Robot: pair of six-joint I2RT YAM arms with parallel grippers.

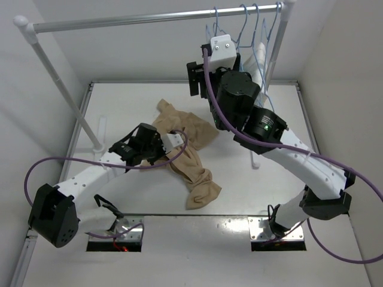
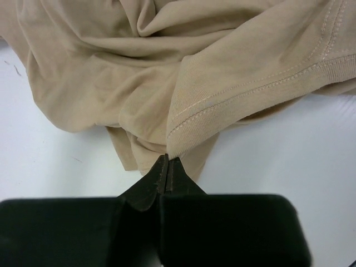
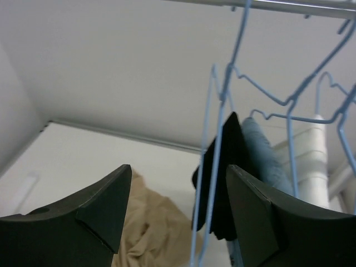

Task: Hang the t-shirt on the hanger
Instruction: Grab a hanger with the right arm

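Top view: the t-shirt [image 1: 188, 146] lies crumpled mid-frame, with the left gripper [image 1: 169, 142] at its left edge. The right gripper [image 1: 197, 78] sits at upper centre, beside the hanger [image 1: 216, 18].
Left wrist: the jaws pinch a t-shirt hem corner at lower centre.
Right wrist: the jaws are spread, with hanger wire between them right of centre and the t-shirt below.

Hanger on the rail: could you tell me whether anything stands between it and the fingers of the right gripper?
Nothing visible does. The bare hanger has its wire running through the gap between the open fingers of the right gripper. The black garment hangs behind it.
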